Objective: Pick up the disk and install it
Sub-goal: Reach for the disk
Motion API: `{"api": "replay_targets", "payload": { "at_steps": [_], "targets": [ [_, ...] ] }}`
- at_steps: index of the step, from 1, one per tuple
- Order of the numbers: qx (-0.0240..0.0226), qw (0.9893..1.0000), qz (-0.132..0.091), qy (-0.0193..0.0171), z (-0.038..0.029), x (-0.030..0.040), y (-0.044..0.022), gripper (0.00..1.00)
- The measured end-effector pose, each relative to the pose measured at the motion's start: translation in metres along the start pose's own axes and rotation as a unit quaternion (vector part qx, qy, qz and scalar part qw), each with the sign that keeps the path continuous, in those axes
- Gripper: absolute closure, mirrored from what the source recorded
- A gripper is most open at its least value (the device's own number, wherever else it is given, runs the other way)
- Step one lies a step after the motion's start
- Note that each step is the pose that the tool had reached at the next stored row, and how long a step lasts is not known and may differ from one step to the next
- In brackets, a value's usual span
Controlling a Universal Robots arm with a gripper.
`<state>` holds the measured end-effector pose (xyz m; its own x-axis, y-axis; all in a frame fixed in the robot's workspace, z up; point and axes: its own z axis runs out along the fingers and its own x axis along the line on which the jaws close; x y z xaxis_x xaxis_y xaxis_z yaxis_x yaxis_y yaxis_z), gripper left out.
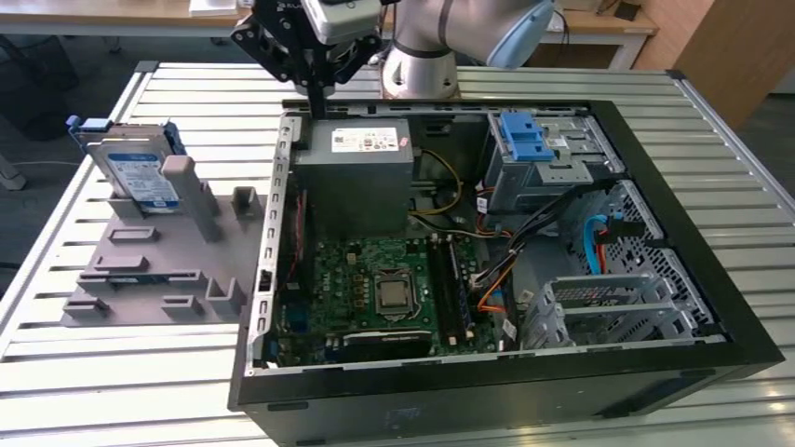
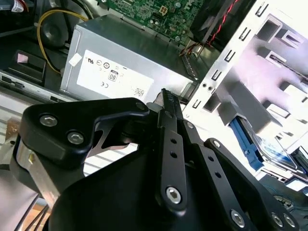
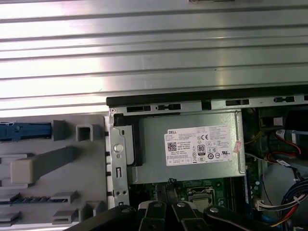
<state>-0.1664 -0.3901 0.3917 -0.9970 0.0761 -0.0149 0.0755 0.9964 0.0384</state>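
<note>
One gripper (image 1: 318, 104) hangs over the rear edge of the one open computer case (image 1: 743, 337), above its single power-supply box (image 1: 360, 177), its two fingers pressed together on nothing. The one disk (image 1: 137, 172) stands on edge in the grey fixture (image 1: 149, 270) on the table (image 1: 125, 372), well apart at the exterior view's left.

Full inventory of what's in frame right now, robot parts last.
disk: 1, silver-grey with blue rails, upright in the fixture, at the exterior view's left
fixture: 1, grey, on the table beside the case
table: 1, slatted metal, under everything
computer case: 1, black, open, centre
power supply: 1, grey with white sticker, inside the case, at the arm's end
motherboard: 1, green, inside the case
latch: 1, blue, on the drive bay
arm: 1, silver, behind the case
gripper: 1, black, shut, empty, over the power supply's edge
</note>
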Motion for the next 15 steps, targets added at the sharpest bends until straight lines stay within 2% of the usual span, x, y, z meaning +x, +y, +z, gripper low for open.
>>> {"api": "replay_targets", "payload": {
  "at_steps": [15],
  "targets": [
    [0.0002,1.0000,0.000,0.0027,0.0011,0.0159,0.0037,0.89]
  ]
}}
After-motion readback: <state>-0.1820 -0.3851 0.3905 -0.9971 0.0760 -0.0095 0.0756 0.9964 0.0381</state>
